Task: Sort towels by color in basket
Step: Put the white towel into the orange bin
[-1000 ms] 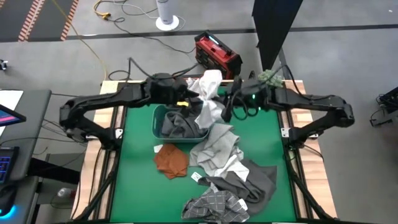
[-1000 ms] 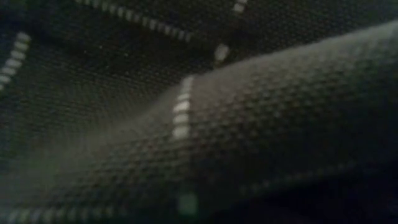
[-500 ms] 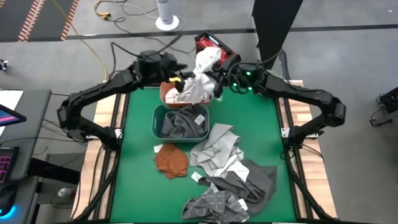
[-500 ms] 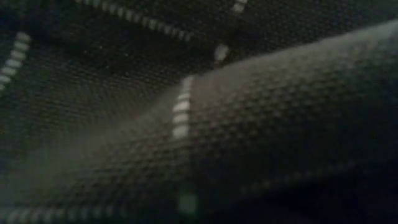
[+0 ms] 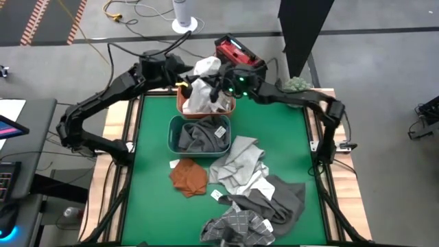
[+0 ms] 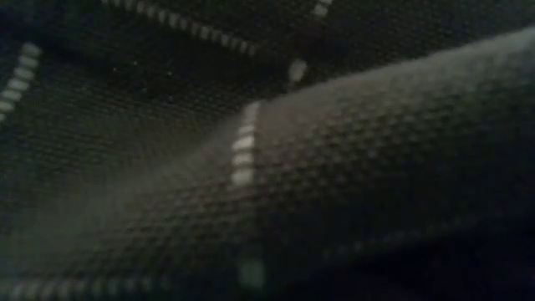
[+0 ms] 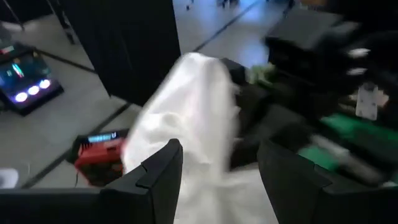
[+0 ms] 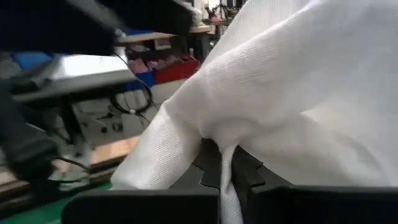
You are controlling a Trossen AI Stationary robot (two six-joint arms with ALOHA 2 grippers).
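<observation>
A white towel (image 5: 201,86) hangs bunched over a rust-orange basket (image 5: 226,106) at the table's far edge, and its lower part reaches into that basket. My right gripper (image 5: 221,85) is shut on the towel from the right. My left gripper (image 5: 185,88) is open at the towel's left side. In the left wrist view the white towel (image 7: 186,118) shows between the spread fingers. A teal basket (image 5: 173,134) holds a dark grey towel (image 5: 199,137). A rust-orange towel (image 5: 188,175), a light grey towel (image 5: 240,161), a dark grey towel (image 5: 278,199) and a checked towel (image 5: 236,224) lie on the mat. My right gripper pinches a gathered fold of the white towel (image 8: 225,158) between its two fingers, coming level from the table's right. The cloth drapes over and past the fingers (image 8: 273,202) and hangs slack below them. My left gripper's fingers (image 7: 160,171) flank the cloth; whether they touch it I cannot tell.
The checked towel's dark cloth (image 6: 334,167) covers the whole low view. A fuzzy green ball (image 5: 297,84) sits at the far right corner. A red case (image 5: 236,56) stands on the floor beyond the far edge. Green mat shows bare on the left and right of the baskets.
Both grippers have moved toward the table's far edge and to the left, carrying the white towel. It hung long over the teal basket a second ago; now it is bunched above the rust-orange basket, clear of the teal one.
</observation>
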